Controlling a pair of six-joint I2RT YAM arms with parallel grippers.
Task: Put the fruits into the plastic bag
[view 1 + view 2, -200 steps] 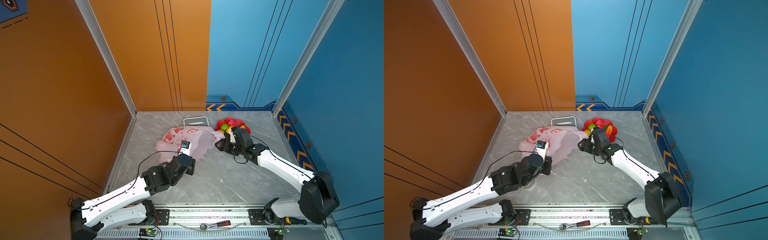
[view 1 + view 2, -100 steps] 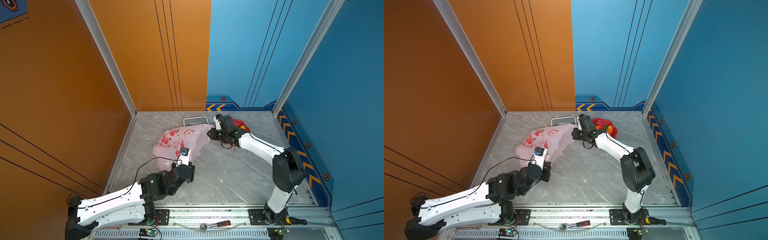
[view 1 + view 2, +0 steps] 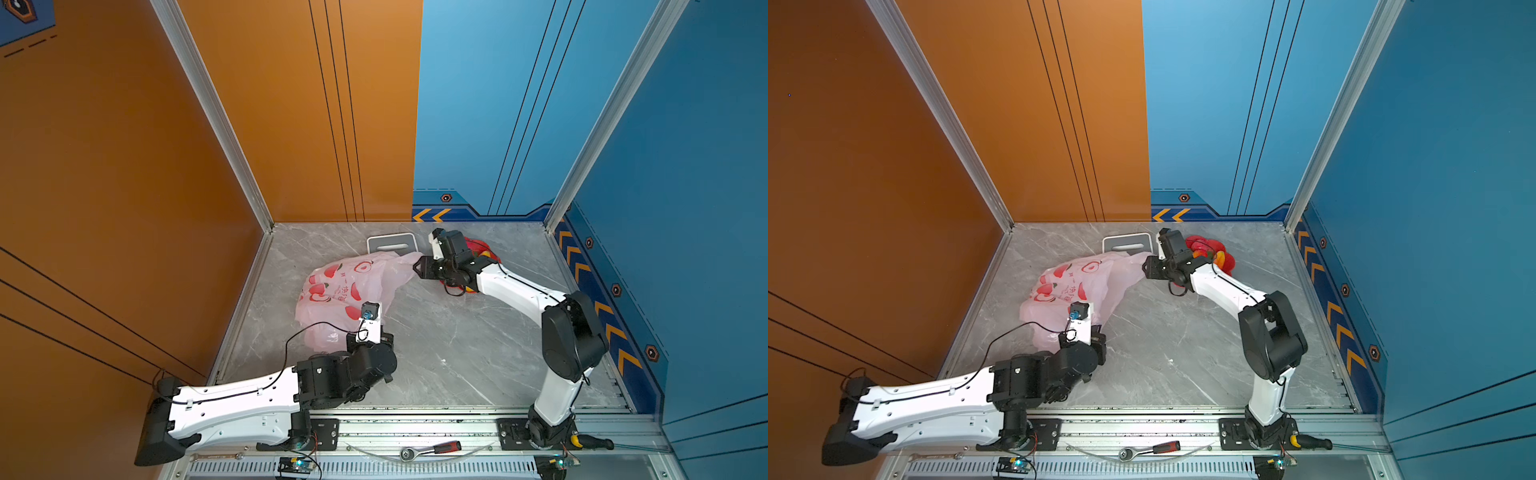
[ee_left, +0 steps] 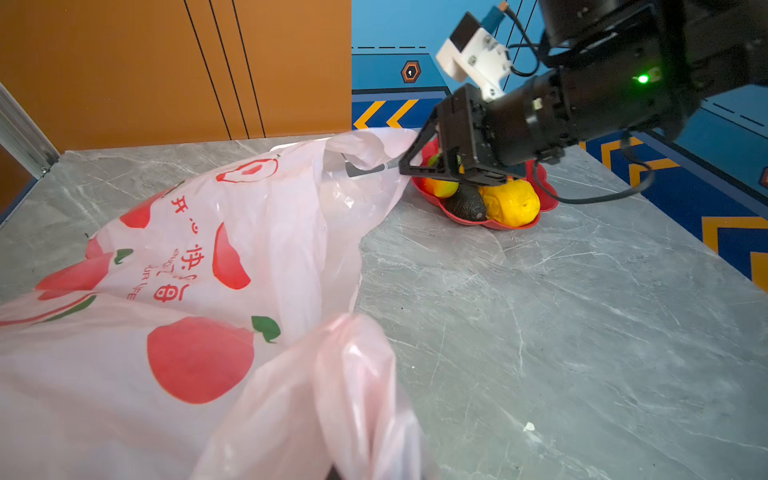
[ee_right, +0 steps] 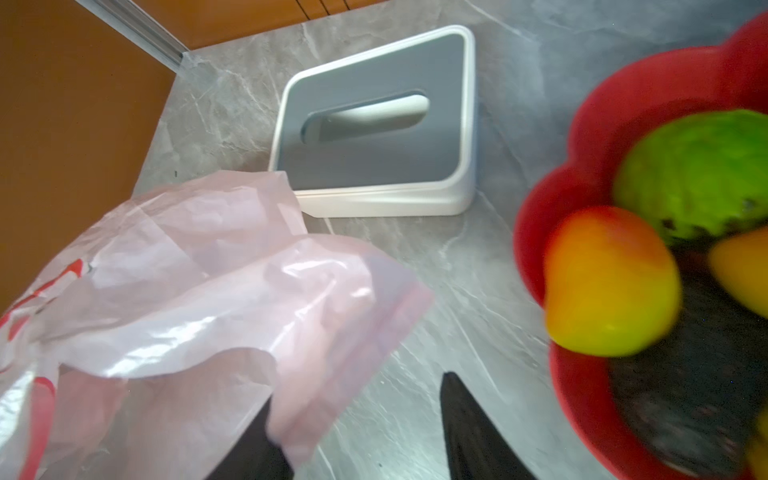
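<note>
Fruits (image 5: 611, 282) lie in the red dish (image 5: 540, 249) at the far side of the table (image 3: 457, 345). Beside it, the plastic bag (image 3: 345, 286) lies crumpled between both arms, touching the tissue box (image 5: 374, 137). The left gripper (image 3: 358, 338) is closed on a bunched part of the bag. The right gripper (image 5: 361, 411) has its 2 fingers (image 5: 469, 424) apart at the bag's far edge, with film draped over 1 finger.

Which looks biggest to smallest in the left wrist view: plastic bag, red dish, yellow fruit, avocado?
1. plastic bag, largest by far, though nearest the camera.
2. red dish.
3. yellow fruit.
4. avocado, top partly hidden, so this last rank is unsure.
</note>
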